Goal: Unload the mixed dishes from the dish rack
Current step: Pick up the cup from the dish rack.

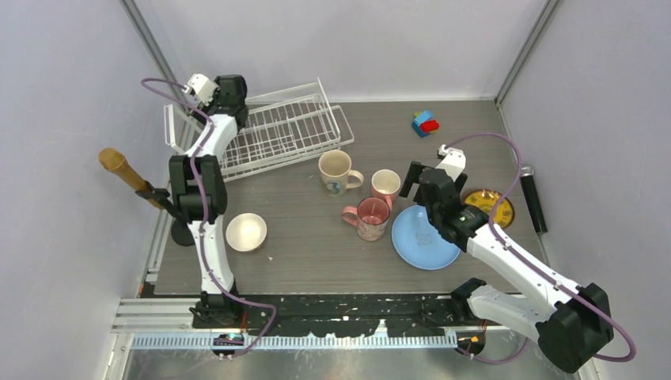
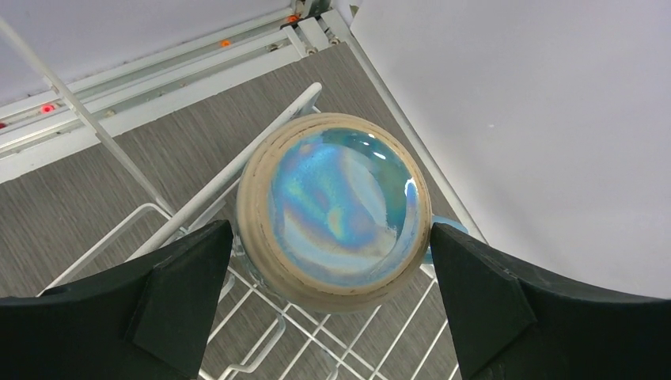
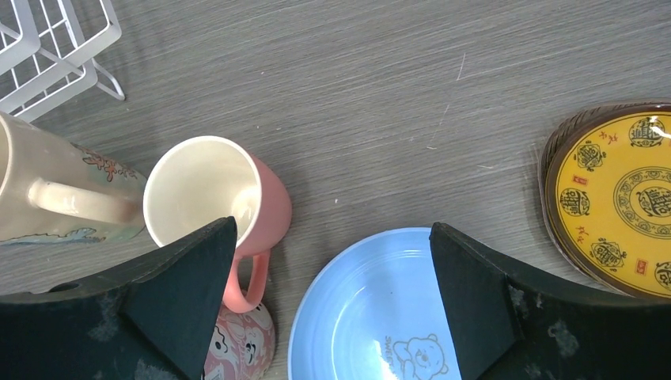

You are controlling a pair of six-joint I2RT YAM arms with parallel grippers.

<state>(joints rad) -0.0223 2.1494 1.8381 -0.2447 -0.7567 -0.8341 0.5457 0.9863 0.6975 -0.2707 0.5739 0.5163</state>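
White wire dish rack (image 1: 277, 131) stands at the far left of the table (image 1: 316, 265), close to the wall. One item is seen in it: teal mug (image 2: 340, 210), inverted, glazed base upward, resting on the rack wires beside a raised side rail. Left fingers (image 2: 178, 305) are spread wide, one on each side of this mug at its base rim; contact cannot be confirmed.

Standing on the table, outside the rack:
- small cream bowl (image 1: 246, 232), near the left arm;
- cream mug (image 1: 336, 170), just beside the rack;
- plain pink mug (image 3: 210, 194), next to the cream mug;
- patterned pink mug (image 1: 370, 218), just nearer;
- large light-blue plate (image 1: 423, 237), just beside both pink mugs;
- small yellow patterned plate (image 3: 617, 198), right of the blue one.

Right fingers (image 3: 490, 305) are spread wide and hold nothing, above the plain pink mug and the large light-blue plate.
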